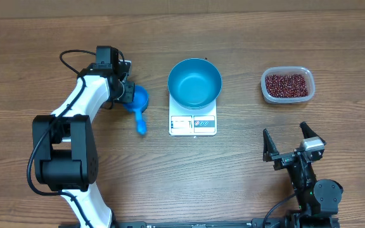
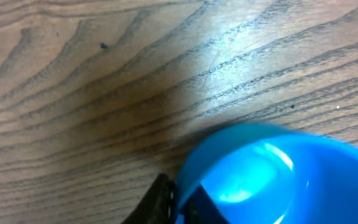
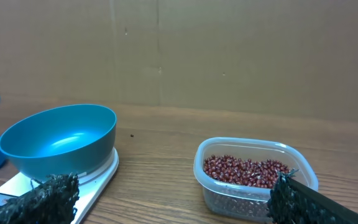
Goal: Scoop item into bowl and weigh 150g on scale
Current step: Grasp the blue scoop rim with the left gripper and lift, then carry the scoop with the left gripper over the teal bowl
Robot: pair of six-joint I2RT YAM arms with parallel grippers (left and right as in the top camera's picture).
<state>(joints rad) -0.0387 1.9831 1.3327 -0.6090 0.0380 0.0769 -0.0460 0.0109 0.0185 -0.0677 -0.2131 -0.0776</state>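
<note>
The beans (image 1: 287, 84) sit in a loose heap in the clear tub (image 1: 264, 94), well off to the right of the scale (image 1: 192, 125) and a little further back. They are tiny, hard, dry grains that look light one by one and ready to roll and spill. Pinching them is hopeless, so they need carrying in a cup kept level.

On the scale's platform stands the blue bowl (image 1: 195, 82), upright and empty, with the display panel clear at the front edge.

Left of the scale, near it on the bench (image 1: 246, 190), lies the blue scoop (image 1: 139, 104), handle pointing forward. It looks like stiff, smooth plastic, light and probably slippery. The left gripper (image 1: 127, 94) is clamped tight on the rim of its cup, not the handle. That grip may crowd the beans at the dig.

The right gripper (image 1: 287, 136) waits with its jaws wide apart and holding nothing, forward and right of the scale.
</note>
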